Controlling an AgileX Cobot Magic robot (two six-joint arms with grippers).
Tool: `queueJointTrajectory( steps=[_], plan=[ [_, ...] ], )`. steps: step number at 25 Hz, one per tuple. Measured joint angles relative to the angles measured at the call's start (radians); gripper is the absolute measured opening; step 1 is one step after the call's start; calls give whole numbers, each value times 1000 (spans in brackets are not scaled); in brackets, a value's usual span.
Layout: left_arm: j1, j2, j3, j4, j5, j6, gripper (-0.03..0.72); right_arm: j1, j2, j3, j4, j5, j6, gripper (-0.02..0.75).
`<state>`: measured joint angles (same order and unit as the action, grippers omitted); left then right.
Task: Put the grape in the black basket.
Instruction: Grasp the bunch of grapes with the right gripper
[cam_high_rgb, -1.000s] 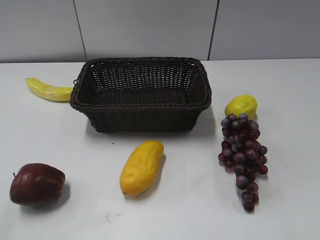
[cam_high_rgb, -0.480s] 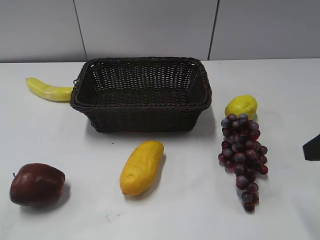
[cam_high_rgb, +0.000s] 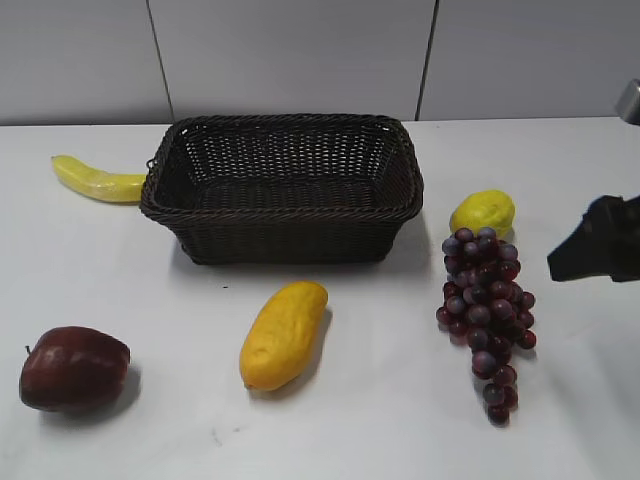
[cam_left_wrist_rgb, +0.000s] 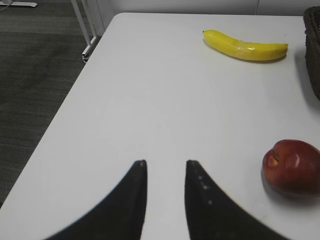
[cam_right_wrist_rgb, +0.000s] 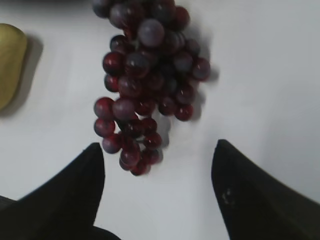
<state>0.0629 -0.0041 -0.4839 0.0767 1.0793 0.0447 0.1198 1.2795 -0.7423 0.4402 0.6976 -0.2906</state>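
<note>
The grape (cam_high_rgb: 485, 310), a long dark purple-red bunch, lies on the white table right of the black basket (cam_high_rgb: 285, 185), its thin end toward the front. The basket is empty. My right gripper (cam_high_rgb: 568, 260) comes in from the right edge, a little right of the bunch and apart from it. In the right wrist view its jaws (cam_right_wrist_rgb: 159, 145) are wide open above the table, with the thin end of the grape (cam_right_wrist_rgb: 145, 75) just ahead of them and nearer the left jaw. My left gripper (cam_left_wrist_rgb: 165, 162) is open and empty over bare table.
A yellow lemon (cam_high_rgb: 482, 212) sits just behind the grape. A yellow mango (cam_high_rgb: 283, 333) lies in front of the basket. A dark red apple (cam_high_rgb: 73, 367) is at the front left, a banana (cam_high_rgb: 97, 180) at the basket's left. The table's left edge (cam_left_wrist_rgb: 75, 95) drops off.
My right gripper has come into the exterior view from the right edge and moved up and left toward the grape. Nothing on the table has moved.
</note>
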Motion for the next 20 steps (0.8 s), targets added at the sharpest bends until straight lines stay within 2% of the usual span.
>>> queueJointTrajectory(
  steps=[7,10,15,20],
  plan=[
    [0,0,0,0,0,0,237,164,185,-141,-191,-21,209,509],
    [0,0,0,0,0,0,237,212,264,-183,-235,-21,284,509],
    [0,0,0,0,0,0,237,232,393,-212,-304,-12,399,509],
    [0,0,0,0,0,0,237,232,481,-214,-311,-25,391,505]
  ],
)
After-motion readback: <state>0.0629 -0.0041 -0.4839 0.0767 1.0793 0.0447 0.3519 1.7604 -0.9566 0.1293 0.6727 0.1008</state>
